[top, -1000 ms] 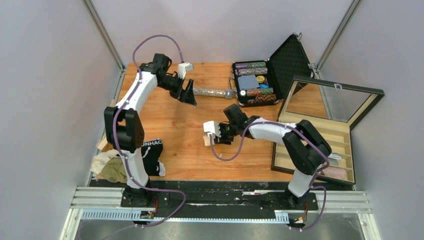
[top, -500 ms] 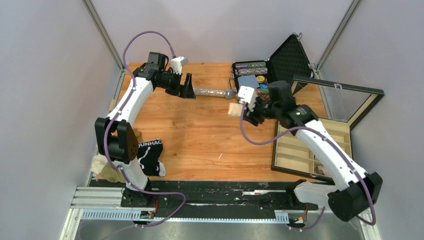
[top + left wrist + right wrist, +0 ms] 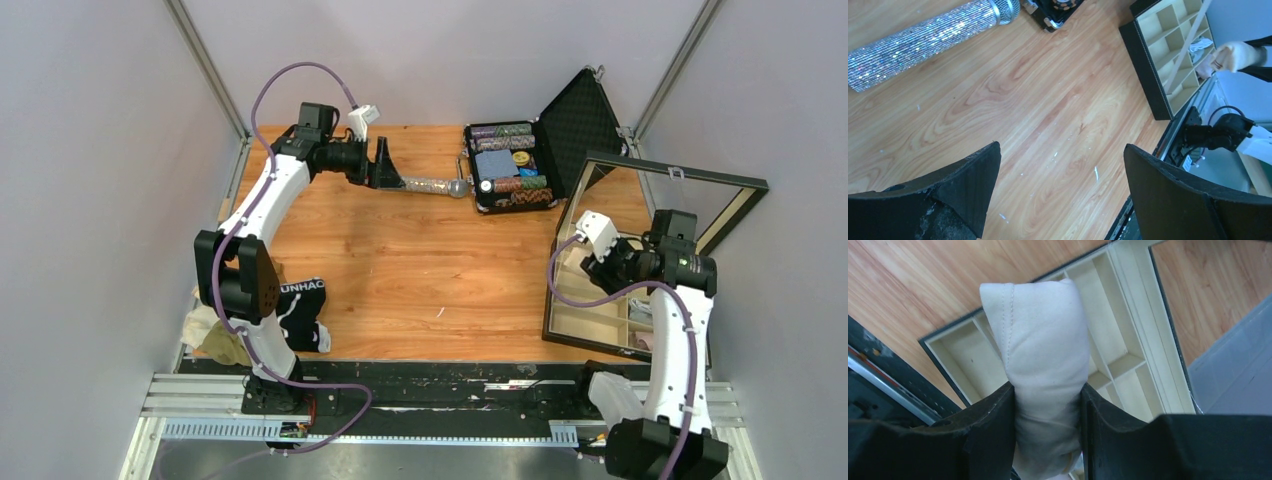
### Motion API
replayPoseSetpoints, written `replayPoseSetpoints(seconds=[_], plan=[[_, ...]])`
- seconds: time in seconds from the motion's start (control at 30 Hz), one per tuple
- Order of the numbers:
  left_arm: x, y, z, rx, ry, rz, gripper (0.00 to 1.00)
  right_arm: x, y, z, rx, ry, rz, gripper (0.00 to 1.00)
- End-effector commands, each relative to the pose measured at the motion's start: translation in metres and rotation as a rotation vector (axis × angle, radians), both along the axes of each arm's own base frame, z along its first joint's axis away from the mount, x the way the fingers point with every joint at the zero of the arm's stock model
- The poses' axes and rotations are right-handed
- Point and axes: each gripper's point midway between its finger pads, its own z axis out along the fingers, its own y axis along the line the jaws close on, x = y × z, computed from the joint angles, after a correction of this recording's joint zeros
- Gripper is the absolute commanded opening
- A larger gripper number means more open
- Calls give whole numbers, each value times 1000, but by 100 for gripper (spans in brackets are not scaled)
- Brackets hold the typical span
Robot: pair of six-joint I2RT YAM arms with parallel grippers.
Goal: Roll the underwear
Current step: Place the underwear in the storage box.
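Bright, diffuse light cast faint shadows; right gripper fingers (image 3: 983, 440) at 6 o'clock were slightly blurred.

**Top view:** the white-and-black left arm (image 3: 243, 275) covers the first letter of the white waistband lettering on the black cloth underwear (image 3: 303, 302), and part of the cream and olive cloth garments (image 3: 218, 338) at the near left.

**Right wrist view:** the right gripper (image 3: 1046, 395) hides the lower end of the rolled cream-beige cloth underwear (image 3: 1040, 340).

**Left wrist view:** the glittery silver microphone (image 3: 923, 42) is cut off by the left and top edges.

Table (image 3: 400, 270) centre open; microphone (image 3: 425, 185), chip case (image 3: 578, 112), divided box (image 3: 585, 322), underwear pile (image 3: 303, 310) around edges.
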Motion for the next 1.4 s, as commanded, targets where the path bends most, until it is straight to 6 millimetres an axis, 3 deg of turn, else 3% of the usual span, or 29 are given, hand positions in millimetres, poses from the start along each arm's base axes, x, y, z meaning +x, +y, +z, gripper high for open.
replayPoseSetpoints(seconds=[0.0, 0.27, 0.47, 0.7, 1.17, 1.37], plan=[[-5, -11, 11, -59, -18, -54, 100, -11, -11, -13, -62, 6, 152, 0], [-10, -9, 6, -51, -12, -67, 100, -6, -38, -49, -132, 75, 211, 0], [-12, -7, 2, -33, -15, -68, 100, 0, -42, -81, -151, 86, 278, 0], [-18, -3, -1, -11, -16, -73, 100, 4, -48, -103, -149, 159, 318, 0], [-28, 3, -8, 23, -15, -61, 100, 12, -45, -137, -97, 205, 423, 0], [-27, 7, -12, 54, -31, -62, 100, 7, -29, -124, -111, 69, 469, 0]])
